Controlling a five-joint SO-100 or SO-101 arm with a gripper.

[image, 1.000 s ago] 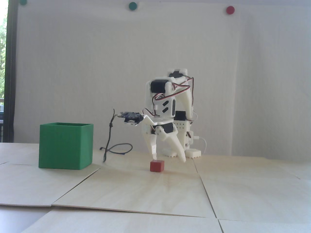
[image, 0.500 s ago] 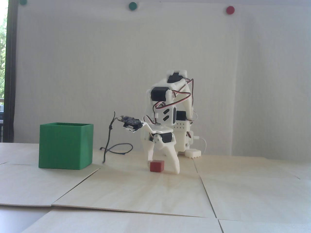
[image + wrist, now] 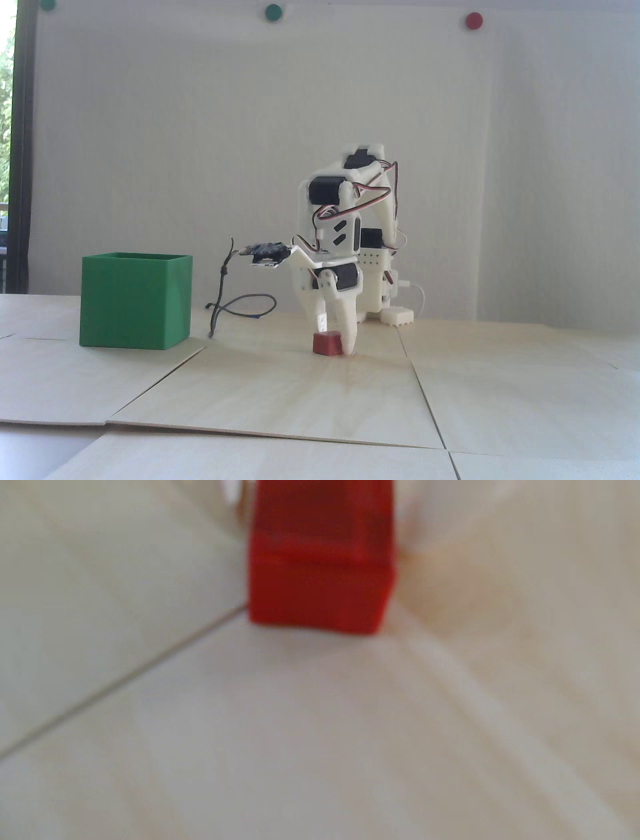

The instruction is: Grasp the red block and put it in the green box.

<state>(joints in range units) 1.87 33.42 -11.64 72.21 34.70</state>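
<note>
The table (image 3: 320,390) holds the green box (image 3: 135,300) near its left edge. The gripper (image 3: 336,340) stands near the middle, fingers down on both sides of the red block (image 3: 327,344), which sits on the table. Whether they squeeze it yet, I cannot tell. The grab looks underway; next, squeeze tight, lift, and carry it over the box.

**Two cameras, one block**

A fixed camera sits low near the table's (image 3: 320,395) front edge, facing the back wall and the arm from some way off. The blurred wrist camera looks steeply down, very near the table. Both show the red block (image 3: 327,343) (image 3: 320,584).
</note>
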